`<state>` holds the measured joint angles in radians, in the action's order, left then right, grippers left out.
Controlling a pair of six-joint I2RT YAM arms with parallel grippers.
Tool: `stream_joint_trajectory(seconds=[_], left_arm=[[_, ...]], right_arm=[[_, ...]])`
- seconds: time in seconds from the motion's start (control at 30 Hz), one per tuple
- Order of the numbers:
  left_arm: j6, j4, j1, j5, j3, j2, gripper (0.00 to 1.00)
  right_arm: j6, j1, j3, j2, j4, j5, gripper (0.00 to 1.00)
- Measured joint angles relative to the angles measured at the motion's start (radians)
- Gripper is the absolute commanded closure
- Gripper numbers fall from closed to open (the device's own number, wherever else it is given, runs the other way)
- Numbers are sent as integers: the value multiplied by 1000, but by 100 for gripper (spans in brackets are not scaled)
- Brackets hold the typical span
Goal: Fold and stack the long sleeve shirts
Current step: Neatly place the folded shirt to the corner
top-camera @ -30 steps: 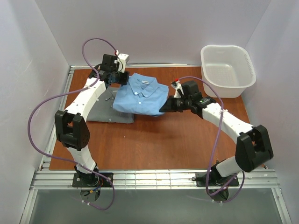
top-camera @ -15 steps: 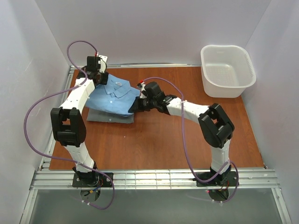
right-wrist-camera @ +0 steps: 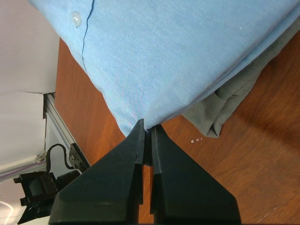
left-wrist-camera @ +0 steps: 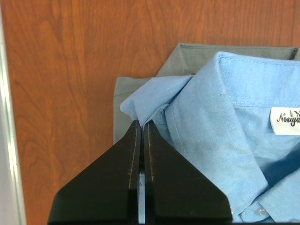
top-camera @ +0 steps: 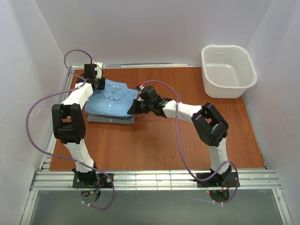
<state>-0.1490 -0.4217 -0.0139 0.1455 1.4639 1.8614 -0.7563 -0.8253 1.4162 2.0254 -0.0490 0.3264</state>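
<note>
Folded light sky-blue cloth button-up shirt (top-camera: 110, 98): upper left of top view, atop folded grey-green shirt (top-camera: 112, 119). Likely soft, light, limp; best taken at edges. Left gripper (left-wrist-camera: 142, 124) pinches its collar-side corner; right gripper (right-wrist-camera: 146, 126) pinches its opposite fold.

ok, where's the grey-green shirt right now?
Top view: the folded grey-green cloth shirt lies at the left rear of the brown wooden table, under the light sky-blue collared cloth shirt; only a strip along its near edge shows.
</note>
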Motion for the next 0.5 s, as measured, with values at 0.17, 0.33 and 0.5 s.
stream_joint_trajectory(seconds=[0.17, 0.33, 0.5], left_arm=[[14, 31, -1, -30, -3, 37, 100], [30, 40, -1, -46, -18, 53, 100], [51, 49, -1, -51, -20, 84, 100]], right_arm=[[-2, -16, -12, 0, -5, -40, 99], [-18, -31, -35, 0, -8, -72, 99], [-23, -31, -52, 1, -7, -100, 99]])
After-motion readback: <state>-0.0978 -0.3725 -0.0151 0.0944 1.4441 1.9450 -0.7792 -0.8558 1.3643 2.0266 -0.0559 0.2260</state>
